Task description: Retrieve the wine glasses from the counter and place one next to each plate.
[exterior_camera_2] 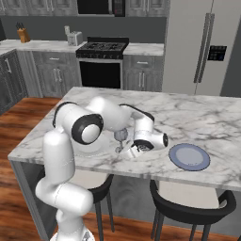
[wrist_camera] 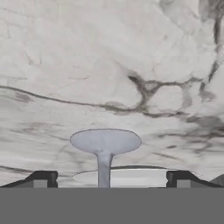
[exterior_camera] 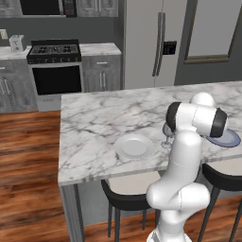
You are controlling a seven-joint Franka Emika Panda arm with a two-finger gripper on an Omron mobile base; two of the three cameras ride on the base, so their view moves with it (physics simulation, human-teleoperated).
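The hand [exterior_camera_2: 128, 151] is wide open around the stem of the wine glass [exterior_camera_2: 121, 139], which stands on the surface [exterior_camera: 94, 123] next to the white plate [exterior_camera: 134, 146], so it should back away slowly without bumping the glass.

**Kitchen count**

Two plates are sitting on the marble counter [exterior_camera: 94, 127]: one white plate [exterior_camera: 134, 146] at lower centre of the left base view, and one blue-grey plate [exterior_camera_2: 189, 156] at right of centre in the right base view. One wine glass [exterior_camera_2: 121, 139] is standing between them. Two dark stools [exterior_camera_2: 190, 207] are showing along the bottom. One stove [exterior_camera: 54, 66] is sitting at upper left, one fridge [exterior_camera: 151, 42] is standing at upper right, and one knife block [exterior_camera_2: 23, 34] is resting at far upper left.
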